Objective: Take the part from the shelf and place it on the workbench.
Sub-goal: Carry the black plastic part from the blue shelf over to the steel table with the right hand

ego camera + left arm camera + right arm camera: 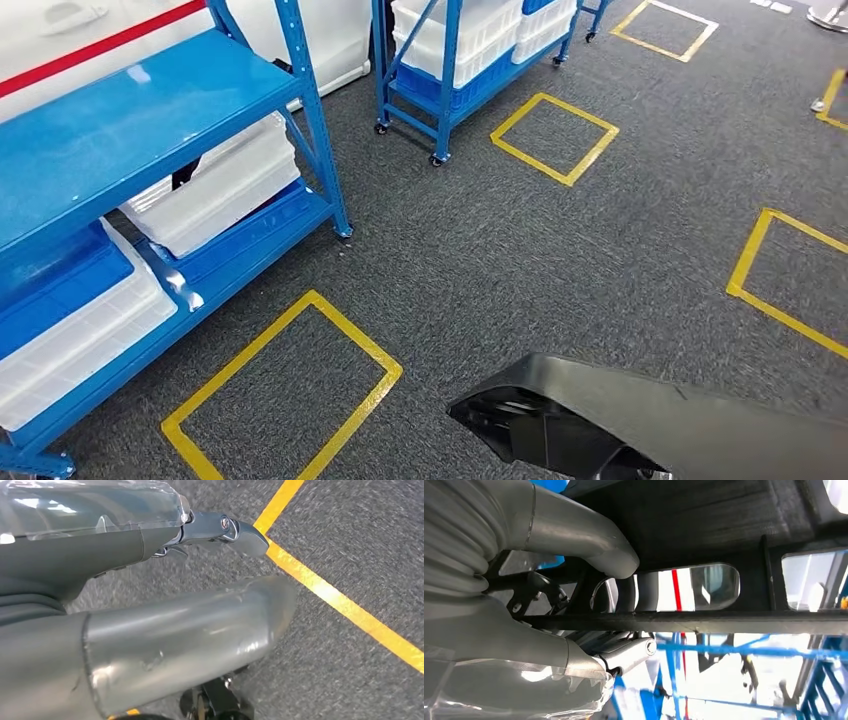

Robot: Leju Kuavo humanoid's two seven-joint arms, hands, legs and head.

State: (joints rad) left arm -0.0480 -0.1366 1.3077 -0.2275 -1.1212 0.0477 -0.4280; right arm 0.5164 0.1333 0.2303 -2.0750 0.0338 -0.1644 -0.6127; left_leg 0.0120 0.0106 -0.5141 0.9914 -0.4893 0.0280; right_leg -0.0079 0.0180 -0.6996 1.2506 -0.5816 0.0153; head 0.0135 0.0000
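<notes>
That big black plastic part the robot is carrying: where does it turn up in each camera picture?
Head view: black part at the bottom right, above the grey carpet.
Left wrist view: not in it; left hand over carpet and yellow tape.
Right wrist view: across the top, gripped by the right hand.
Shared landmark: blue shelving.

Even, bright overhead light fell in the head view, with soft glare on the blue shelf and faint shadows. The left wrist view was motion-blurred across the carpet. The right wrist view was backlit, its background blown out white and the part dark.
</notes>
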